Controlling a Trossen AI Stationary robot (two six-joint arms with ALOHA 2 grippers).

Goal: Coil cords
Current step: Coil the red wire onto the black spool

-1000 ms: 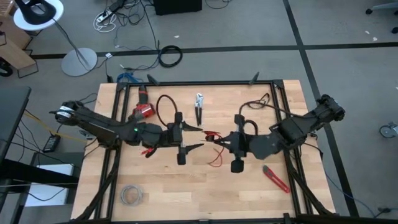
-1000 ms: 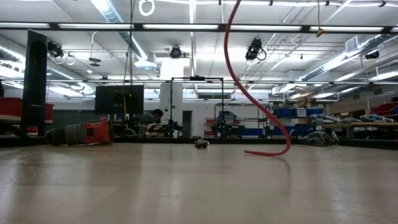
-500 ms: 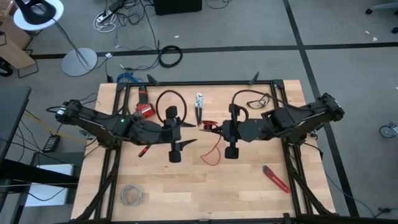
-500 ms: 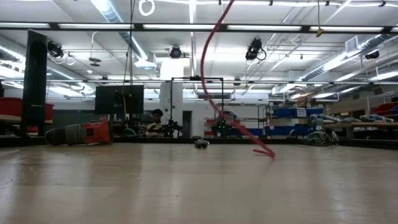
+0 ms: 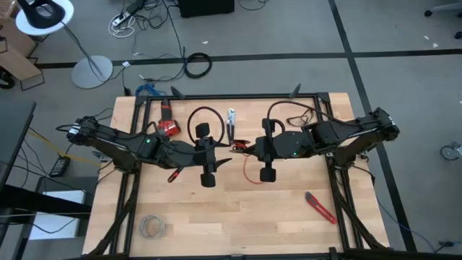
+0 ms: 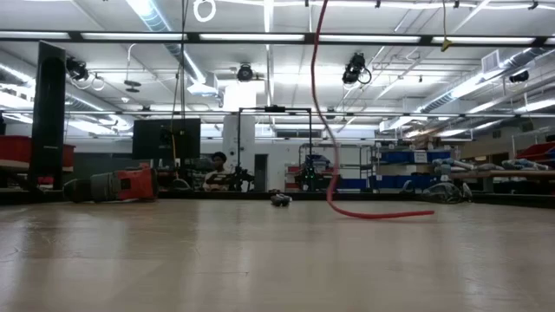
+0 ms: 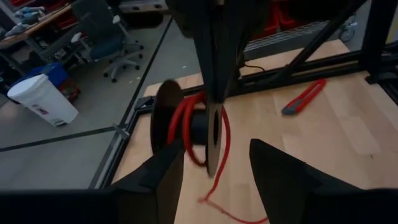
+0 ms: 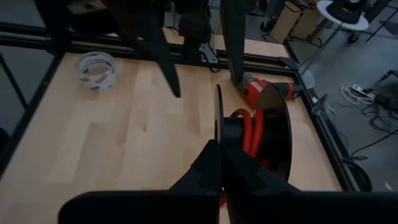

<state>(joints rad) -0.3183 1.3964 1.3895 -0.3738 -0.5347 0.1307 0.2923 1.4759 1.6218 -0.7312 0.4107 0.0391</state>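
Overhead, both arms reach in to meet at the middle of the table. The left gripper comes from the left and the right gripper from the right, their tips just apart. The red cord hangs below the right gripper, its tail dropping to the table. A utility knife lies well to the near right.

From table height, the cord runs down from above and its free end lies flat on the wood, so much of it is not yet wound.

The left wrist view shows that arm's claw with its fingers well apart and nothing between them. It faces a black spool that carries a few turns of cord.

In the right wrist view, the right claw's fingers are pressed together, apparently pinching the thin edge of the spool's flange, though the contact itself is shadowed. Both wrists tilt downward and face each other.

The step in hand looks like laying on another turn. To do it well, the left claw should take the cord close to the spool. It should keep light tension and guide the cord between the flanges, not over a rim, while the right arm holds the spool steady.
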